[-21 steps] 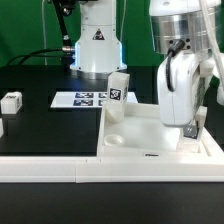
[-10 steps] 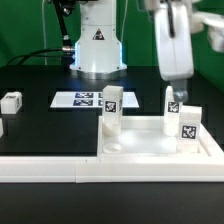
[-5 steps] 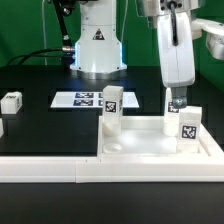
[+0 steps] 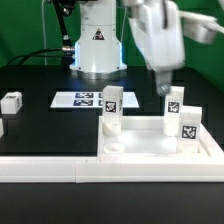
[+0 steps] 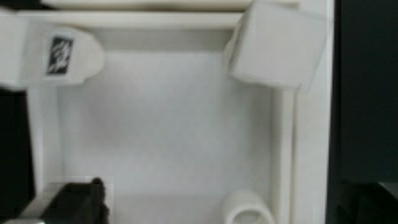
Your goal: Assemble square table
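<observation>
The white square table top (image 4: 150, 140) lies at the front right of the exterior view. Three white tagged legs stand upright in its corners: one on the left (image 4: 112, 110), one at the back right (image 4: 173, 103) and one at the front right (image 4: 186, 125). My gripper (image 4: 162, 78) hangs blurred above the top and the legs, touching none. In the wrist view the fingers (image 5: 75, 200) stand apart over the tray floor (image 5: 169, 120) with nothing between them. Two legs (image 5: 54, 55) (image 5: 281, 45) show there. A loose leg (image 4: 11, 101) lies at the far left.
The marker board (image 4: 82, 99) lies behind the table top. The long white border rail (image 4: 55, 168) runs along the front. Another white part (image 4: 2, 127) shows at the left edge. The robot base (image 4: 97, 45) stands at the back.
The gripper has let go of the front right leg and risen. It has since swung toward the exterior view's left. The legs have not moved in the last second.
</observation>
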### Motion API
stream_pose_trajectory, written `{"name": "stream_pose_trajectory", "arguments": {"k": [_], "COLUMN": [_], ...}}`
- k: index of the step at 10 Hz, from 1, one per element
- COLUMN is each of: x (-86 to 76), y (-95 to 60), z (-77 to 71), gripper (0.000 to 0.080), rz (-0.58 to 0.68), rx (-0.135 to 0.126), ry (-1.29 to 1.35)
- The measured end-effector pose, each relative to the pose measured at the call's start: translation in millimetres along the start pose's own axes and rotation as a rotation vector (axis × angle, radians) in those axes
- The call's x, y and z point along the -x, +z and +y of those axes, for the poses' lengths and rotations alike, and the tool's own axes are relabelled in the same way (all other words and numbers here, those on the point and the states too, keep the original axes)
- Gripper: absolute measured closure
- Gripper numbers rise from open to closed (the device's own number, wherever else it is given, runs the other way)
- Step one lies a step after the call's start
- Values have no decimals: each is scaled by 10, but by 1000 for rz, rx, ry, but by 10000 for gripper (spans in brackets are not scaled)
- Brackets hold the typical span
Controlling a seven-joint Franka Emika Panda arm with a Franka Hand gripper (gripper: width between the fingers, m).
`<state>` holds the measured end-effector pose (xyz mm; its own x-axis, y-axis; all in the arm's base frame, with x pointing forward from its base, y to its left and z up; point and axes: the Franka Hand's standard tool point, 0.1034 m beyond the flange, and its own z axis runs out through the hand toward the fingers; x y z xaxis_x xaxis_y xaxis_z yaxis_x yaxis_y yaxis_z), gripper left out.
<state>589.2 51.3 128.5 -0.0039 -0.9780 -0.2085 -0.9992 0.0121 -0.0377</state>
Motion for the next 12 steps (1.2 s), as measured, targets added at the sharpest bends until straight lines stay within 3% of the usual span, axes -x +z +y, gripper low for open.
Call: {"name": "stream_pose_trajectory", "arguments": {"k": [1, 2, 4, 7, 8, 9, 11, 12], "x": [-185, -348, -299, -319, -372, -581, -1150, -1413], "y": [-160, -348, -260, -262, -263, -256, -263, -205], "z": [111, 125, 120, 120, 181, 465, 993, 1163], "gripper": [151, 151, 151, 151, 151, 151, 151, 151], "rz": [-7, 7, 14, 17, 14, 0, -23, -16], "rx": [-14, -22, -17, -16, -12, 8, 40, 54], "ry": [-60, -180, -313, -526, -656, -812, -1036, -1120]}}
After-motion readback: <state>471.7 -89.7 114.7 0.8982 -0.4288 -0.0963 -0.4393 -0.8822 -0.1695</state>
